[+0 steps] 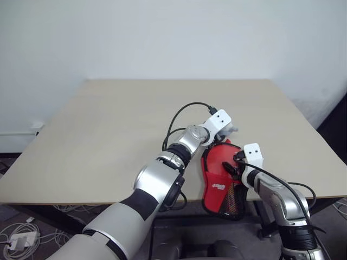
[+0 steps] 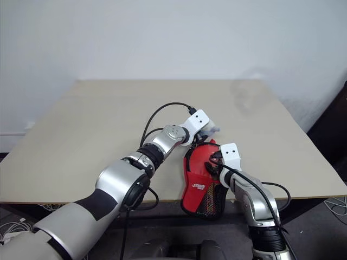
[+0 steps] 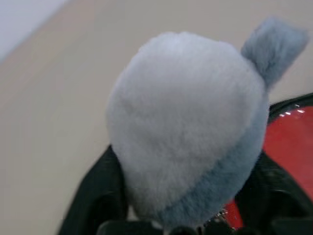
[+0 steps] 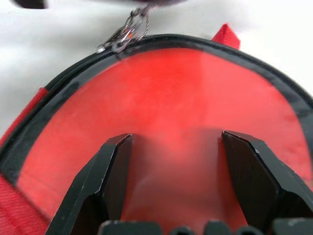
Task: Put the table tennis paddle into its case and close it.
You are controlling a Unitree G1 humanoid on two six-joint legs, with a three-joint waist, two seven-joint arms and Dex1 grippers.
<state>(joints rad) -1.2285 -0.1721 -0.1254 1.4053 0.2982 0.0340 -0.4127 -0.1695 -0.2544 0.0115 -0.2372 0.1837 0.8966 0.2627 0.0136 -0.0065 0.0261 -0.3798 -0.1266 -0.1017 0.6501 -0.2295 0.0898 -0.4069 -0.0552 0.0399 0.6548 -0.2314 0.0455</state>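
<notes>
A beige bench (image 1: pixel 108 135) before a white wall carries the red paddle case (image 1: pixel 221 184) at lower centre-right of the frame, at the near edge. Its grey fluffy charm (image 3: pixel 190 122) sits at the far end, close against the left end effector (image 1: pixel 230 130), whose finger spread cannot be told. The right end effector (image 4: pixel 178 181) hovers wide over the case's clear panel (image 4: pixel 166 98), red showing beneath.
</notes>
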